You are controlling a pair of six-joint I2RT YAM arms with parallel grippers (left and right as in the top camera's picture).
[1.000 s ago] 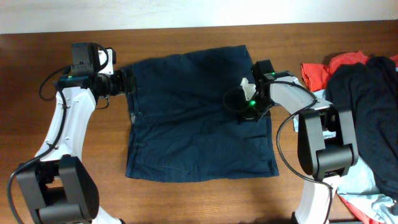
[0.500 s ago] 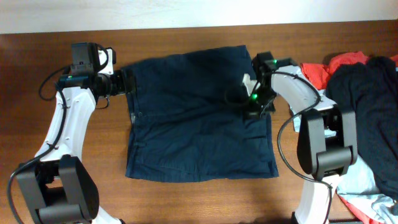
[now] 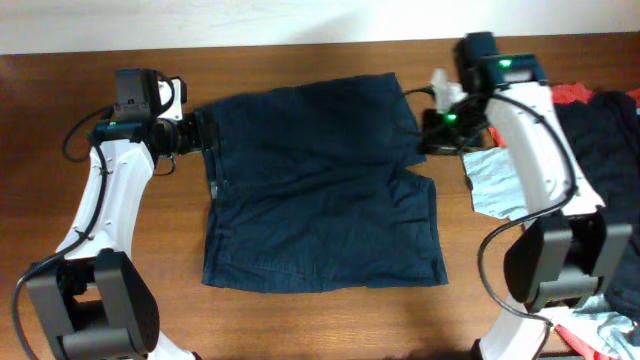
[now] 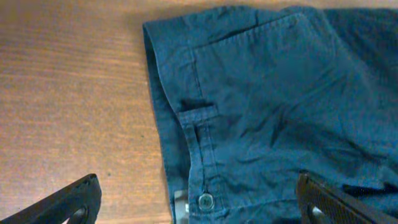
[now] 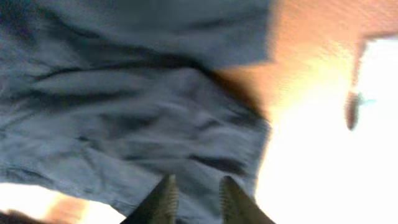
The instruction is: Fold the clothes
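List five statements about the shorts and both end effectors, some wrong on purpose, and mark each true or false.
1. The shorts lie spread out on the table. True.
2. The left end effector is shut on the waistband. False: its fingers stand wide apart at the waistband, gripping nothing.
3. A light blue garment lies on the table right of the shorts. True.
4. The waistband button is at the right arm's side. False: it is at the left arm's end.
5. The right end effector hangs beside the left one. False: it is at the leg end of the shorts.
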